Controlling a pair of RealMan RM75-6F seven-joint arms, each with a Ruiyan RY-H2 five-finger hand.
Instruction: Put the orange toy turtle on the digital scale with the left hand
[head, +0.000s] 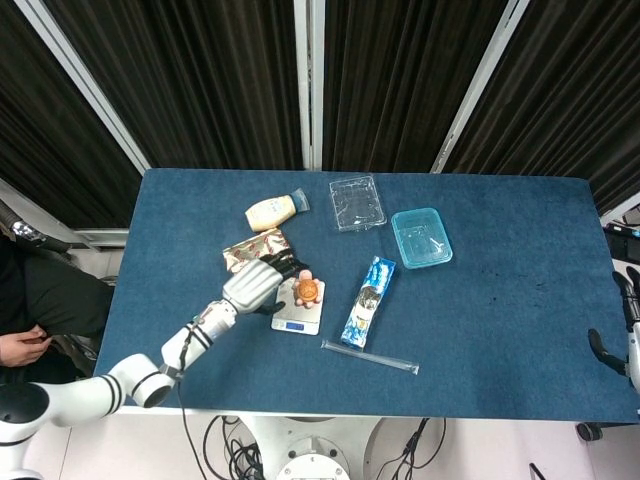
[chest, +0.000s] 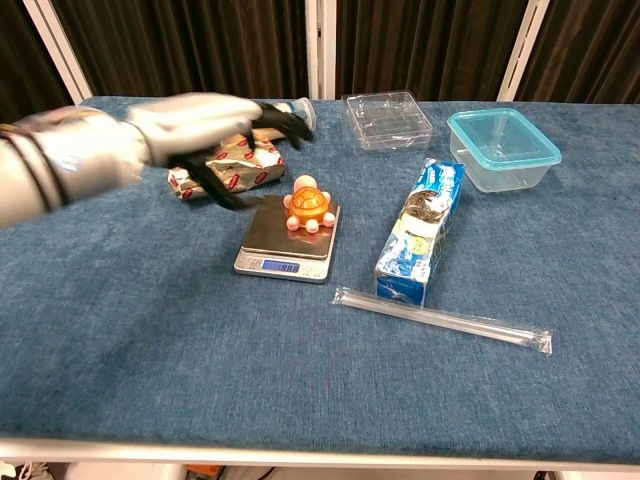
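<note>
The orange toy turtle (chest: 308, 207) (head: 307, 290) sits on the far right part of the digital scale (chest: 287, 240) (head: 297, 316), with nothing touching it. My left hand (chest: 205, 125) (head: 255, 283) hovers to the left of the scale, blurred in the chest view, its fingers spread and nothing in it. At the right edge of the head view, only part of my right hand (head: 630, 335) shows, off the table; how its fingers stand is unclear.
A foil-wrapped pack (chest: 228, 164) lies just behind the left hand, a cream bottle (head: 272, 211) further back. A blue snack box (chest: 420, 231), a long clear tube (chest: 440, 320), a teal container (chest: 503, 148) and a clear tray (chest: 387, 119) lie to the right.
</note>
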